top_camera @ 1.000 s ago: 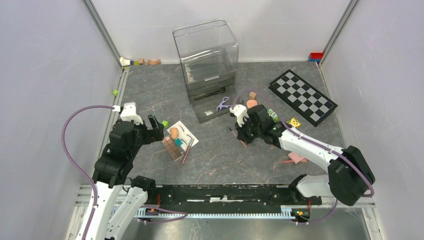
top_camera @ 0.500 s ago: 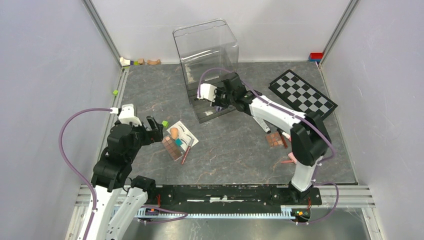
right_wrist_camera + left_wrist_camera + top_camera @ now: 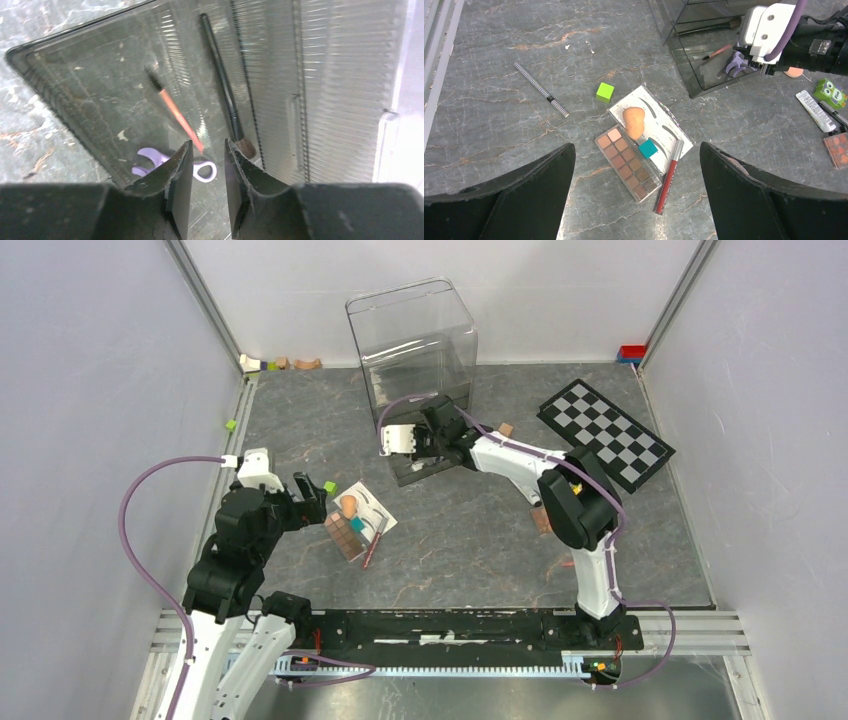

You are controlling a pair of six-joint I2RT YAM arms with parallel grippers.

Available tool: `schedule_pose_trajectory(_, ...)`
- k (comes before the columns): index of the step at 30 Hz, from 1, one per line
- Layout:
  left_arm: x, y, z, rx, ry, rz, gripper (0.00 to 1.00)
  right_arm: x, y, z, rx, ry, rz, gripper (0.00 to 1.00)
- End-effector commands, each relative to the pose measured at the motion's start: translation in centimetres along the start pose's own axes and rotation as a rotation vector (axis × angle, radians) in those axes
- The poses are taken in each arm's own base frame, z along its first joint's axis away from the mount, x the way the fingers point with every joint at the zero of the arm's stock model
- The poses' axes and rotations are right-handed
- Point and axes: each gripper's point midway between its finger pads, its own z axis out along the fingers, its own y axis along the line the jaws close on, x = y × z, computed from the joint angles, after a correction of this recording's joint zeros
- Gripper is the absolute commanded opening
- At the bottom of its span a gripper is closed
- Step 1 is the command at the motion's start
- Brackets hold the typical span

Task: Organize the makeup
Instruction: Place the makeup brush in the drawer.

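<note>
a grey marbled table [image 3: 499, 40] is set between white walls. the right gripper [image 3: 208, 142] is poised low over the smoky, ribbed plastic tray [image 3: 60, 75], its fingers a little apart with nothing clamped. just beyond the tips a thin pink brush [image 3: 172, 107] is laid, with a black brush [image 3: 220, 75] to its right and lilac scissors [image 3: 150, 155] under the gap. the left gripper [image 3: 636, 147] is spread wide above the palette [image 3: 628, 162], sponge [image 3: 634, 121] and card [image 3: 669, 132]. the palette is judged light, rigid, flat and slick, and is best taken across its short width. the sponge would likely yield when squeezed.
</note>
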Motion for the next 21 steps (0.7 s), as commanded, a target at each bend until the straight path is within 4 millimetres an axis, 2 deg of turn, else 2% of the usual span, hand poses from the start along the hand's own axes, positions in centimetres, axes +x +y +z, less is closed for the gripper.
schedule_pose_trajectory(1, -0.8, -0.4, 0.2, 0.012, -0.03, -0.038, 1.0, -2.6, -4.8, -2.7, 0.195, -0.088, 0.037, 0.36)
schedule_pose_trajectory(5, -0.8, -0.4, 0.1, 0.009, -0.035, -0.038, 1.0, -3.6, -6.1, -4.8, 0.253, -0.133, 0.119, 0.38)
schedule_pose_trajectory(8, -0.8, -0.4, 0.1, 0.008, -0.034, -0.039, 1.0, -4.2, -6.9, -7.6, 0.319, -0.176, 0.268, 0.41)
schedule_pose_trajectory(10, -0.8, -0.3, 0.1, 0.005, -0.036, -0.04, 1.0, -3.6, -7.0, -10.0, 0.393, -0.193, 0.417, 0.44)
schedule_pose_trajectory(13, -0.8, -0.3, 0.1, 0.003, -0.034, -0.041, 1.0, -1.9, -5.1, -13.2, 0.441, -0.178, 0.69, 0.52)
schedule_pose_trajectory(15, -0.8, -0.2, 0.1, 0.0, -0.032, -0.042, 1.0, -0.3, -3.0, -15.2, 0.443, -0.118, 0.876, 0.57)
schedule_pose_trajectory(18, -0.7, -0.2, 0.1, -0.002, -0.031, -0.044, 1.0, 3.2, 1.4, -17.4, 0.421, 0.056, 1.082, 0.63)
schedule_pose_trajectory(21, -0.7, -0.3, 0.2, 0.0, -0.027, -0.043, 1.0, 7.3, 5.8, -19.2, 0.443, 0.236, 1.173, 0.69)
